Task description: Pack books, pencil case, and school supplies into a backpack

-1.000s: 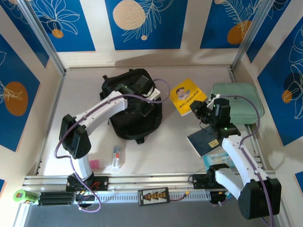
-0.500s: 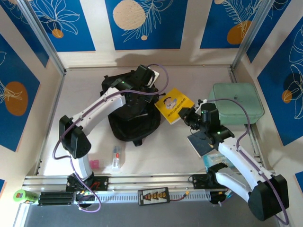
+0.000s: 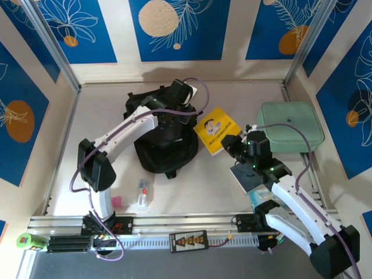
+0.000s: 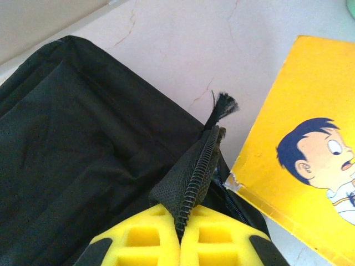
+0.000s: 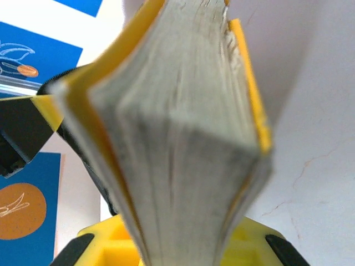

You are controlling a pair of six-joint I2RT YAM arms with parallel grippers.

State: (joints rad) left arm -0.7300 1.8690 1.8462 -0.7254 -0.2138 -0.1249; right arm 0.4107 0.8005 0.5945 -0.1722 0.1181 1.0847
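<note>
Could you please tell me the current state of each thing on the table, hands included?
left hand: shut on the zip edge of the backpack.
backpack: lying slumped, zip edge pinched up.
right hand: shut on the yellow book.
yellow book: closed, held by one edge, beside the backpack.
dark blue book: closed, lying flat.
mint-green case: closed, lying flat.

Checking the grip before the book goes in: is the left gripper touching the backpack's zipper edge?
Touching. In the left wrist view the left gripper is shut on the zipper edge of the backpack, the strip pinched between its yellow fingers.
</note>
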